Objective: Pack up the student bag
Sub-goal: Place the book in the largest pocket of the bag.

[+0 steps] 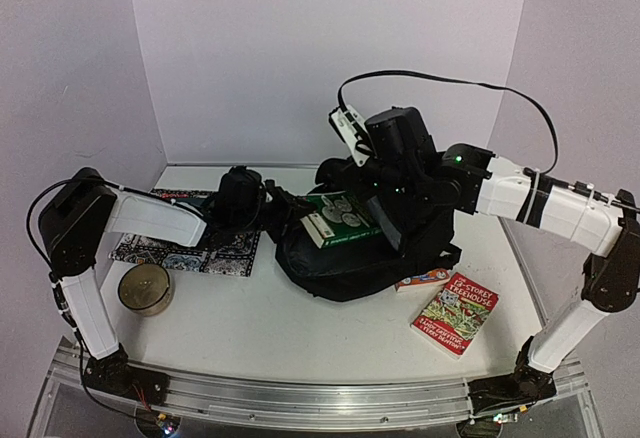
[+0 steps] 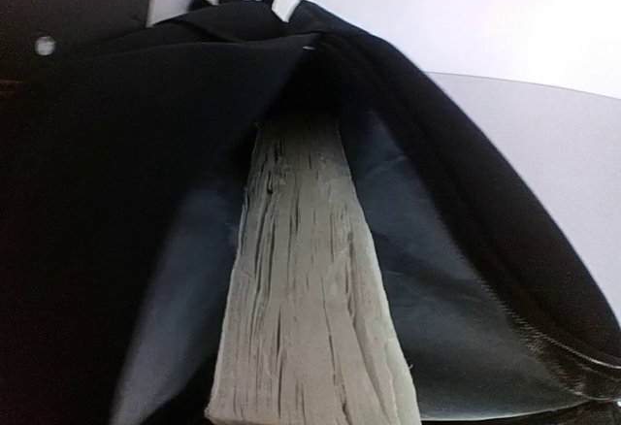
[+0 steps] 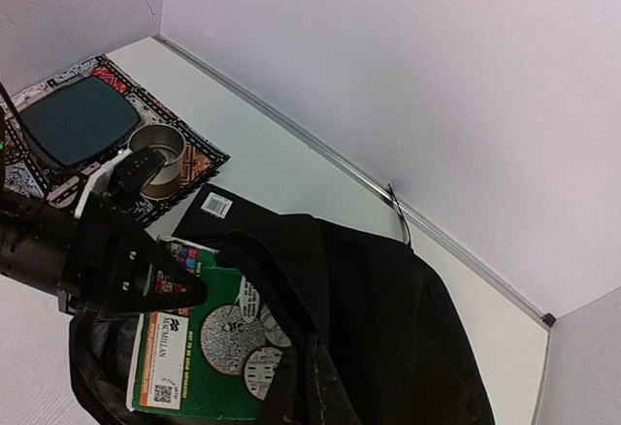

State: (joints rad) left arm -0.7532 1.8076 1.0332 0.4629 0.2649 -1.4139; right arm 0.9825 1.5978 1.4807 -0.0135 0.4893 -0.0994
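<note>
The student bag point(image 1: 370, 258) lies at the table's middle, a big soft black backpack with its mouth facing left. My right gripper point(image 1: 385, 196) is shut on the bag's upper rim point(image 3: 291, 299) and holds the flap up. A green book point(image 1: 340, 218) sticks halfway into the opening. My left gripper point(image 1: 285, 210) is shut on the book's outer end, and its black fingers point(image 3: 160, 275) clasp the cover. In the left wrist view only the book's grey page edge point(image 2: 306, 289) shows, running into the dark bag interior point(image 2: 437, 279); the fingers themselves are hidden.
A red paperback point(image 1: 455, 313) lies front right of the bag, and another book point(image 1: 422, 280) peeks from under it. A patterned mat point(image 1: 190, 248) and a round tin point(image 1: 146, 288) sit at the left. A flat black notebook point(image 3: 218, 216) lies behind the green book.
</note>
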